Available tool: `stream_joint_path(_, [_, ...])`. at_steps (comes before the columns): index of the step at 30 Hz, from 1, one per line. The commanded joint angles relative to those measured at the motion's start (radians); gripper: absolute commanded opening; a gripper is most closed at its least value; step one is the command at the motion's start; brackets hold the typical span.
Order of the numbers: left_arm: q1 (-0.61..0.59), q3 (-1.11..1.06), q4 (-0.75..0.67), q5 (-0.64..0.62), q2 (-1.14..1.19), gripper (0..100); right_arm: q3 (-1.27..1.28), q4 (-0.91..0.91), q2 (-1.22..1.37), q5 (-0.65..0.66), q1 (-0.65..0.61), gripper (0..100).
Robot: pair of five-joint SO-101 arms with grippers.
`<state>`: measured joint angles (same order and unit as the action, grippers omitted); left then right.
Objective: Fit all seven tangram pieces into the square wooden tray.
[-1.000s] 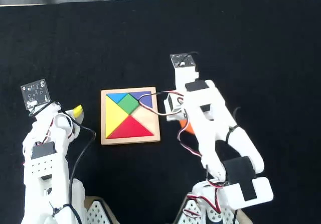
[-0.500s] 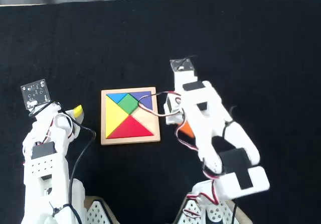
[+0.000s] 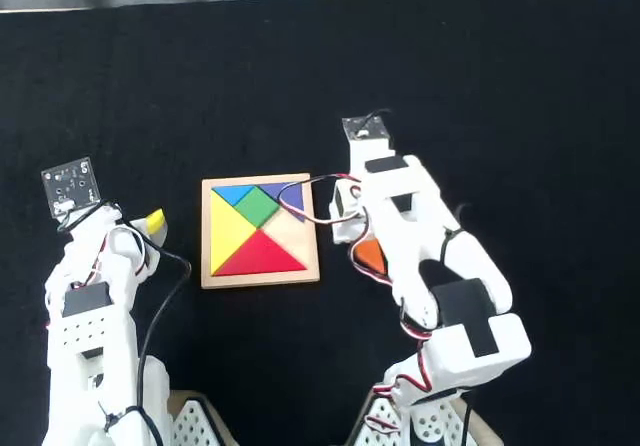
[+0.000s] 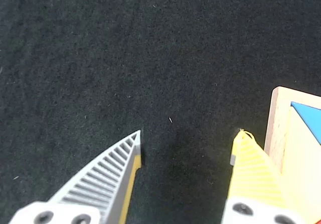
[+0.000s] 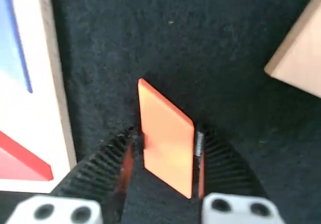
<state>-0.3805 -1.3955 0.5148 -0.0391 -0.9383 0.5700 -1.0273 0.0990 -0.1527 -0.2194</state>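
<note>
The square wooden tray [image 3: 260, 279] lies mid-table and holds blue, green, purple, yellow and red pieces, with bare wood [image 3: 296, 232] on its right side. An orange piece [image 3: 371, 257] sits just right of the tray, and my right gripper [image 3: 366, 254] is closing on it. In the right wrist view the orange piece [image 5: 166, 133] stands between the two fingers over black cloth, with the tray rim [image 5: 54, 83] beside it. My left gripper [image 4: 188, 143] is open and holds nothing, just off the tray's left corner [image 4: 277, 118]; it also appears as a yellow-tipped gripper [image 3: 155, 223] left of the tray.
A pale tan flat thing [image 5: 300, 58] lies on the cloth a little beyond the right gripper, on the side away from the tray. Black cloth covers the table [image 3: 500, 86]. The arm bases stand along the front edge.
The right arm's elbow and upper links have moved only a little, while the orange piece stays beside the tray's right edge. The left arm has not moved.
</note>
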Motion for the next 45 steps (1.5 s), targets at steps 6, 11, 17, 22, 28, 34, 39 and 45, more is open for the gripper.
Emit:
stream_joint_path(6, [-0.002,0.007,-0.015,-0.002,-0.015,29,-0.056,0.011,-0.002,-0.003,0.009,8.9])
stream_joint_path(11, [-0.002,0.007,-0.015,-0.002,-0.015,29,-0.139,-0.075,-0.073,-0.003,-0.040,8.9])
stream_joint_path(17, [-0.002,0.007,-0.015,-0.002,-0.015,29,-0.232,-0.120,-0.157,-0.003,-0.236,9.1])
stream_joint_path(22, [-0.002,0.007,-0.015,-0.002,-0.015,29,-0.265,-0.097,-0.102,-0.017,-0.311,9.2])
stream_joint_path(28, [-0.002,0.007,-0.015,-0.002,-0.015,29,-0.298,-0.052,0.042,-0.133,-0.313,9.2])
stream_joint_path(34, [-0.002,0.007,-0.015,-0.002,-0.015,29,-0.338,-0.091,0.094,-0.235,-0.318,9.2])
stream_joint_path(39, [-0.002,0.007,-0.015,-0.002,-0.015,29,-0.354,-0.084,0.101,-0.281,-0.330,9.2])
stream_joint_path(45, [-0.002,0.007,-0.015,-0.002,-0.015,29,-0.355,-0.084,0.101,-0.282,-0.331,9.2])
